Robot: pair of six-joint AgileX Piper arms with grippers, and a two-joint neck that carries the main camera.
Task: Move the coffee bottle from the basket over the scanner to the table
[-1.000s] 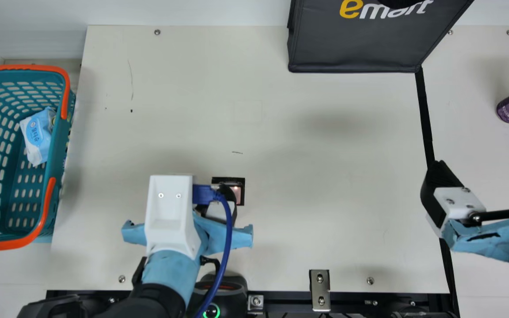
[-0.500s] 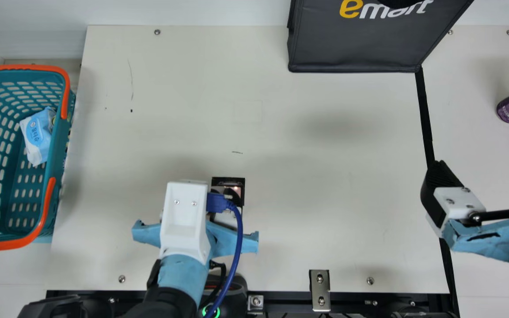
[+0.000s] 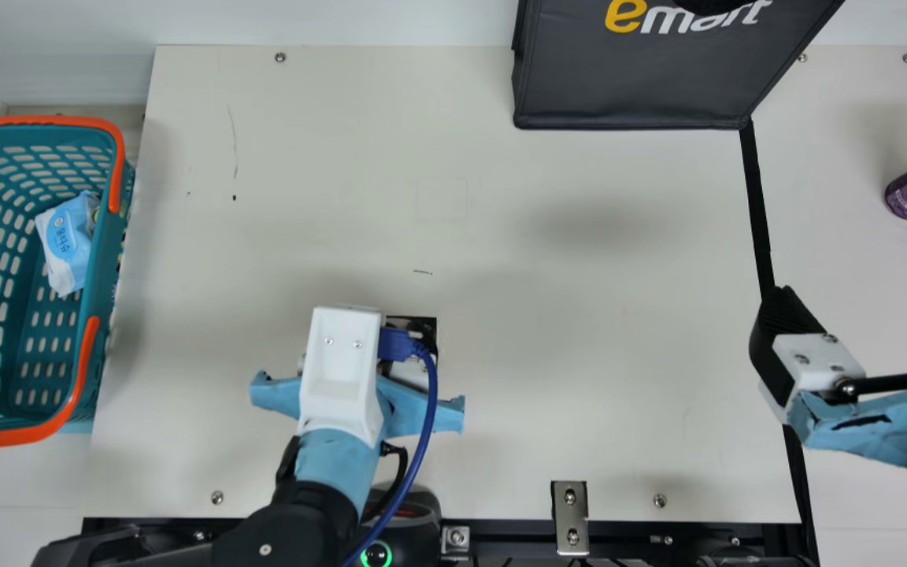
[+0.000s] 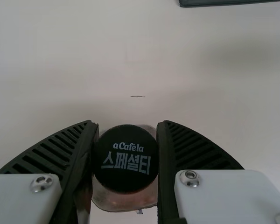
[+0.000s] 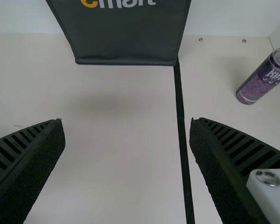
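A cream table (image 3: 540, 378), marked by scratches and small dark specks, is backed by a white wall (image 3: 327, 24). In the left wrist view, the coffee bottle (image 4: 125, 158) is clamped between the ribbed fingers of the left gripper (image 3: 414, 374), its dark cap turned to the camera. The gripper is seen in the main view near the table's front, beside a partly covered black square (image 3: 420, 322) set into the surface. The right gripper (image 3: 859, 299) is held with its fingers wide apart, nothing between them. At the left of the main view, a blue packet (image 3: 68, 244) is contained in a teal basket (image 3: 111, 236) fitted with orange handles. A dark bag (image 3: 634, 87) is placed at the table's back edge, from which the surface is crossed by a black strip (image 3: 757, 205). Beyond the strip, a purple can (image 5: 263, 79) is stood upright. The front edge is lined with a metal bracket (image 3: 570, 516) and a black device (image 3: 422, 508) lit by a green ring.
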